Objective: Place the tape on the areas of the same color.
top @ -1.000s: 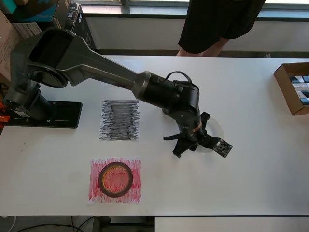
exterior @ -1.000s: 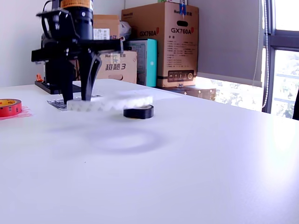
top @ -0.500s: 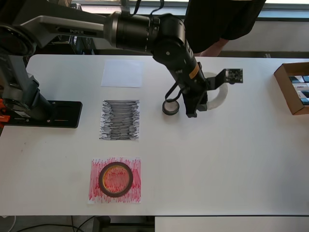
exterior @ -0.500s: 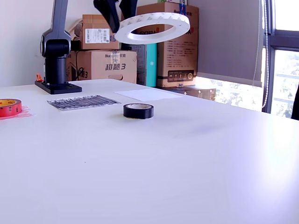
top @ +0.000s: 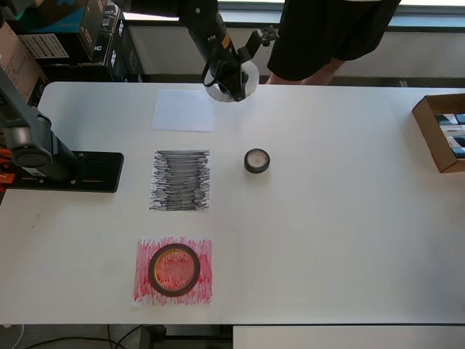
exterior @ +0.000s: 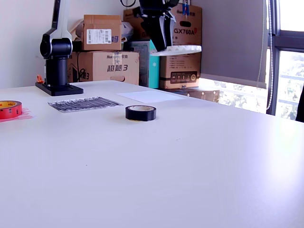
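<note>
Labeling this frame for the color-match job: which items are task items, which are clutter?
Job:
white tape roll, held in the gripper
black tape roll
red tape roll, on the red sheet
black sheet
white sheet

Clutter:
open cardboard box
stacked cartons
standing person

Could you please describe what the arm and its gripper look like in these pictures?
The arm is dark grey with rounded joints, rising from a flat black base plate. Near the wrist there is an orange band and a looping black cable. The gripper is black, with straight tapering fingers.
</note>
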